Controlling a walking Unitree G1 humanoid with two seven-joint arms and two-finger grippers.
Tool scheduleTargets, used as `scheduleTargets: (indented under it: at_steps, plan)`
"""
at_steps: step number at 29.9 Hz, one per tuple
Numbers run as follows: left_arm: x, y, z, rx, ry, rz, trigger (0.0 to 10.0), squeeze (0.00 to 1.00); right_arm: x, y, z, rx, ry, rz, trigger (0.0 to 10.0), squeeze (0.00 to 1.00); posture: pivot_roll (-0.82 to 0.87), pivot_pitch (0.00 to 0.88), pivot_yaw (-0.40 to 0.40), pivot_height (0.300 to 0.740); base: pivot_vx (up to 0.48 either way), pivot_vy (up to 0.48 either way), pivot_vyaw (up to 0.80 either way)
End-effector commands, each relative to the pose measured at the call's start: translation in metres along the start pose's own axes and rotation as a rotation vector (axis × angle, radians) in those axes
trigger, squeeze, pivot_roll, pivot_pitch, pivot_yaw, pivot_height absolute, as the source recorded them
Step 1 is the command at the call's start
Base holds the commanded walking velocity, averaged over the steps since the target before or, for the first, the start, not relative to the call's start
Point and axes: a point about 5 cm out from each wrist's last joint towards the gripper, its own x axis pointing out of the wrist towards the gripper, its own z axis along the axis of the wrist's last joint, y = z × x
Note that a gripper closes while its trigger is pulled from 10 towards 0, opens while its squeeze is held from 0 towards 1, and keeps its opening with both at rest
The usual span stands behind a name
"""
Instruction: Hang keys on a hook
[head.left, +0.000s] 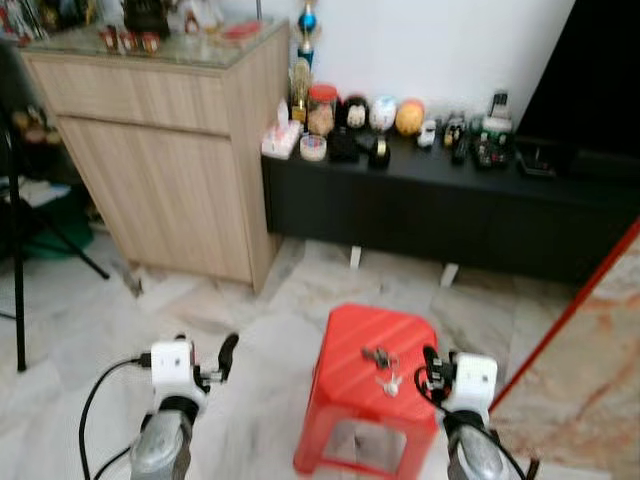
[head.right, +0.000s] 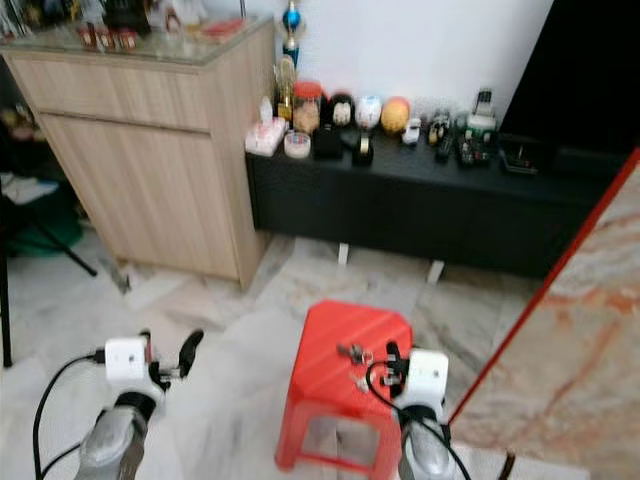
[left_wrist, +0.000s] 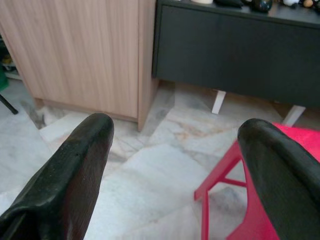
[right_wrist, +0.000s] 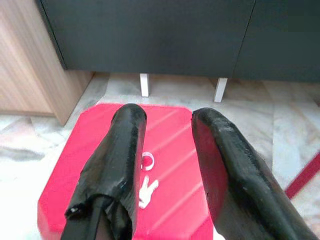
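A small bunch of keys (head.left: 381, 368) with a ring lies on top of a red plastic stool (head.left: 350, 345). My right gripper (head.left: 430, 368) hovers just to the right of the keys, above the stool's near right part, open with nothing held. The wrist view looks down past its fingers (right_wrist: 120, 155) at the keys (right_wrist: 146, 186) on the stool (right_wrist: 80, 160). My left gripper (head.left: 222, 358) hangs open over the marble floor left of the stool; its fingertips (left_wrist: 80, 155) frame the floor and the stool's leg (left_wrist: 215, 185).
A long black low cabinet (head.left: 450, 205) carrying several small ornaments stands along the white wall behind the stool. A wooden sideboard (head.left: 165, 150) stands to its left. A marble panel with a red edge (head.left: 580, 350) leans at the right. A black tripod leg (head.left: 15, 250) stands far left.
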Motion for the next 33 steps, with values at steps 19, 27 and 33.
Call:
scheduleTargets:
  at_steps: [19,27,33]
  plan:
    - [0.0021,-0.0056,-0.0010,-0.009,0.022,-0.009,10.0,0.00,0.0003,0.0009,-0.0071,0.001,0.056,0.013,10.0,0.00,-0.01,0.008,-0.075,0.660,0.000,0.000,0.00]
    - [0.0028,-0.0066,-0.0009,-0.014,0.027,-0.009,10.0,0.00,0.0006,0.0041,-0.0069,-0.032,0.055,0.044,10.0,0.00,-0.01,0.016,-0.075,0.660,0.000,0.000,0.22]
    - [0.0038,-0.0075,-0.0007,-0.011,0.029,-0.016,10.0,0.00,-0.0003,0.0024,-0.0082,-0.005,0.058,0.028,10.0,0.00,-0.02,0.018,-0.074,0.660,0.000,0.000,0.23]
